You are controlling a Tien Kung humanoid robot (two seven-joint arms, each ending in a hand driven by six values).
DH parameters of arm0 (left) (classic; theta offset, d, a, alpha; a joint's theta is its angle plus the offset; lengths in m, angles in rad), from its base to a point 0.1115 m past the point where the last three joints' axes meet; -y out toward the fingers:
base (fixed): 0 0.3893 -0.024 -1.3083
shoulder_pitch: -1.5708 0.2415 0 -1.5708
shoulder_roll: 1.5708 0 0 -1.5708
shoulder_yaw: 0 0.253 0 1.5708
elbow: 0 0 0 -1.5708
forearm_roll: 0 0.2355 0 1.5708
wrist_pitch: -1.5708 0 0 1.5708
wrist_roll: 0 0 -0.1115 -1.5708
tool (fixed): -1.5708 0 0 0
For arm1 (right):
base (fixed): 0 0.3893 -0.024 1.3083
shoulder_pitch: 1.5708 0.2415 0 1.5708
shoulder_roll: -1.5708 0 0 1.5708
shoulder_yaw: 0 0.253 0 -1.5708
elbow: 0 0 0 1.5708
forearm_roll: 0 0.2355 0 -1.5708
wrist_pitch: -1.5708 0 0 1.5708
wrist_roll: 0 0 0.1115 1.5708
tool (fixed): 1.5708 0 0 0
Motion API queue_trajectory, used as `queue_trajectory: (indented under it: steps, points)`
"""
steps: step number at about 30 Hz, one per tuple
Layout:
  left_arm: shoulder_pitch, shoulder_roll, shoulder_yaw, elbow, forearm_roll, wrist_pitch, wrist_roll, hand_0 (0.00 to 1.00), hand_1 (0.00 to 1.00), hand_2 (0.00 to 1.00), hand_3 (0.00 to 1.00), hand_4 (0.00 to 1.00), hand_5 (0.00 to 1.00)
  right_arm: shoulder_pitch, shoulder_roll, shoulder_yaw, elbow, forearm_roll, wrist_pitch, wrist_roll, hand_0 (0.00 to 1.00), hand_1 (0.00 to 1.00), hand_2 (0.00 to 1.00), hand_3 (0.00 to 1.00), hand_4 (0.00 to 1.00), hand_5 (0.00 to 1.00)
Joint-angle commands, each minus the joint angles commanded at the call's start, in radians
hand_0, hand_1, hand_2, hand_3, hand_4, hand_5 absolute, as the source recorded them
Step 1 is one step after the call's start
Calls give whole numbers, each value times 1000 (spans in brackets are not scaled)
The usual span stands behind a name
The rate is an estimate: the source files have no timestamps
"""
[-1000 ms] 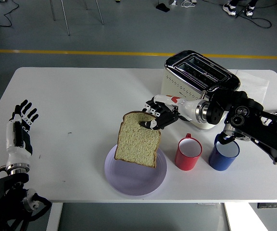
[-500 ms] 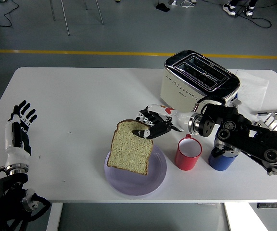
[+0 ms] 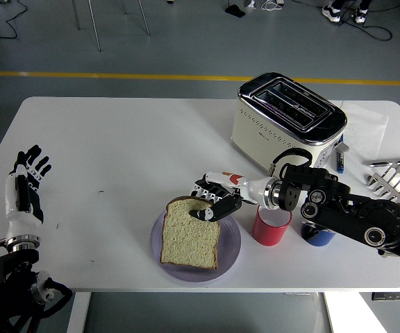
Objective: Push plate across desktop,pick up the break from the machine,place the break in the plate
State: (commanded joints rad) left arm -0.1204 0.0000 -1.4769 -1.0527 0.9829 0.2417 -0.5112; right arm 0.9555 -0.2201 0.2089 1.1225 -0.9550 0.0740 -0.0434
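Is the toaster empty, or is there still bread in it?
Seemingly empty: the toaster's two top slots look dark, nothing sticking out. The only bread visible is over the plate.

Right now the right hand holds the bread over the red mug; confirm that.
Wrong in one respect. The right hand does hold the bread, but over the plate, not the red mug, which stands beside the plate. The head view shows it.

Two black arms are seen, built from rounded segments with circular silver joint caps. The right hand [image 3: 214,200] is black-fingered, with a white back marked by a small red patch, and is joined to a white wrist with a silver ring. The left hand [image 3: 25,182] shows black fingers, a white forearm shell and exposed black cables below.
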Motion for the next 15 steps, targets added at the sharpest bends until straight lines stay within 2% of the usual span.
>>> queue_trajectory:
  steps: [3,4,9,10,15]
  points:
    - [-1,0,1,0,0,0,0,742,770,822,748,624,998,0,9,-5,-12,0,0,3,262,293,364,423,367,2]
    - [-1,0,1,-1,0,0,0,739,768,820,747,648,998,0,16,-11,-21,-2,-1,3,278,329,400,467,386,2]
    - [-1,0,0,-2,0,0,-1,739,768,820,747,648,998,1,26,-22,-44,-12,-7,-1,278,329,400,467,386,2]
    - [-1,0,0,-2,0,0,-1,741,766,830,764,650,998,2,28,-23,-48,-15,-10,-3,301,391,469,525,377,25]
    - [-3,0,2,-1,0,-1,0,741,766,830,764,650,998,4,34,-27,-70,-34,-19,-8,301,391,469,525,377,25]
